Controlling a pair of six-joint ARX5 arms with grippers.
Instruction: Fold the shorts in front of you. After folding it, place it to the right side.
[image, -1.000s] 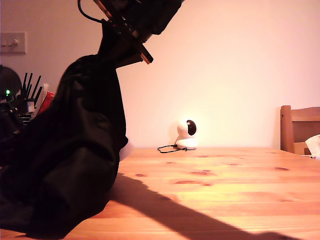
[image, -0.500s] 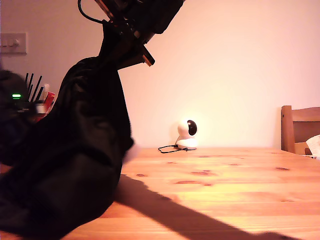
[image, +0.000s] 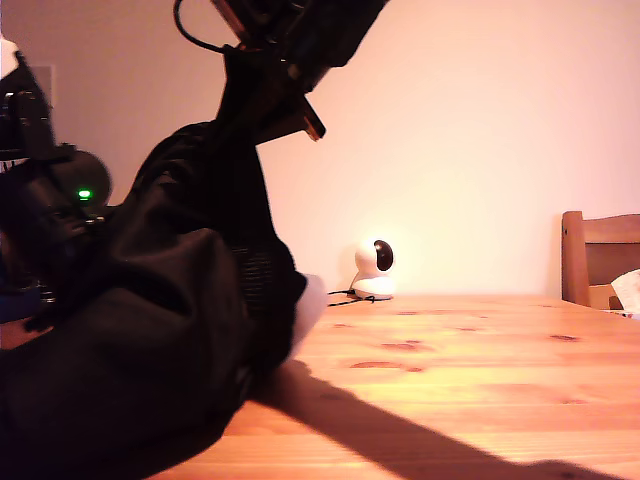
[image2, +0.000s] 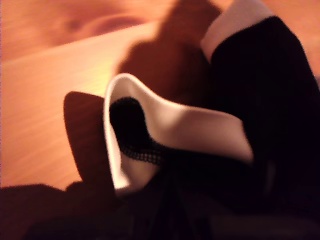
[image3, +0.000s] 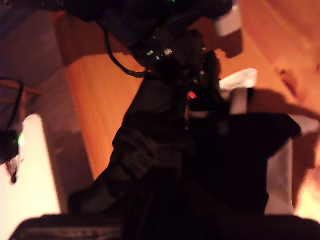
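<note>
My first gripper's jaws are hidden in its wrist view, where the shorts (image: 170, 330) fill the lower frame with a curled white hem band (image2: 200, 130), so I cannot tell its state. My second gripper's is equally unclear under dark fabric. In the exterior view an arm (image: 275, 60) at top centre holds the shorts up, draping to the table (image: 480, 370) at lower left beside another arm (image: 60, 200), with a white camera (image: 375, 268) at centre.

no readable text, no labels, no brand marks, no numbers in any view
</note>
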